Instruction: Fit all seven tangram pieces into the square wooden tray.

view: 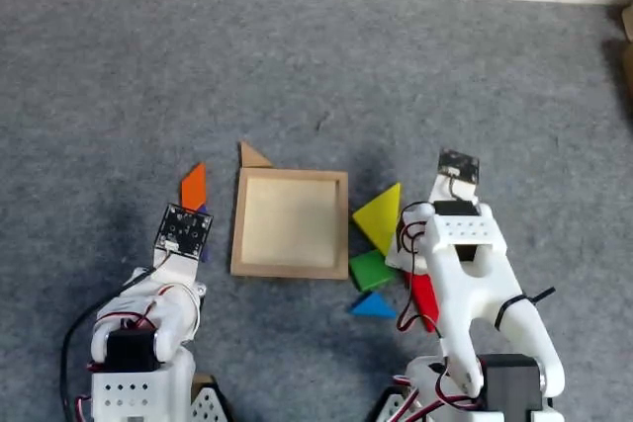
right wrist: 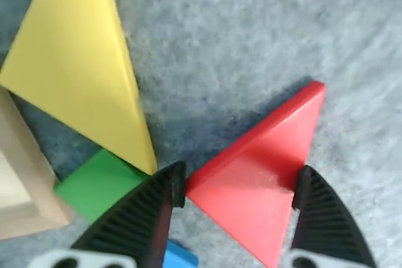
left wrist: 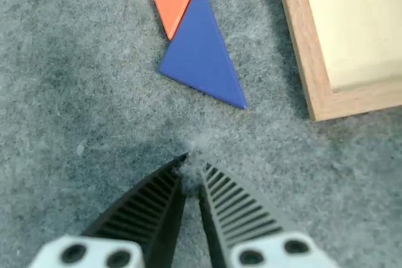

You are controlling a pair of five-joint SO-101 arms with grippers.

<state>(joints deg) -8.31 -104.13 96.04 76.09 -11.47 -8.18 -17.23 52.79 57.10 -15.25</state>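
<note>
Right gripper [right wrist: 242, 177] is standing wide apart, straddling the smooth red triangle [right wrist: 267, 167], perhaps touching its edges; left gripper [left wrist: 193, 162], nearly closed and empty, is hovering over fuzzy grey carpet [left wrist: 69, 92] beside the wooden tray [view: 290, 270].

I can pass over the bare carpet [view: 297, 66] beyond the tray [view: 289, 271]; at its right side the yellow triangle [view: 381, 216] and green square [view: 368, 269] crowd close.

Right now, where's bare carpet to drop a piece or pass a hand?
Bare: inside the tray; carpet beyond its far rim, bar the tan triangle; the strip between its near rim and the arm bases. Crowded: right of the tray, where yellow triangle, green square, blue triangle and red triangle bunch by the right arm.
</note>
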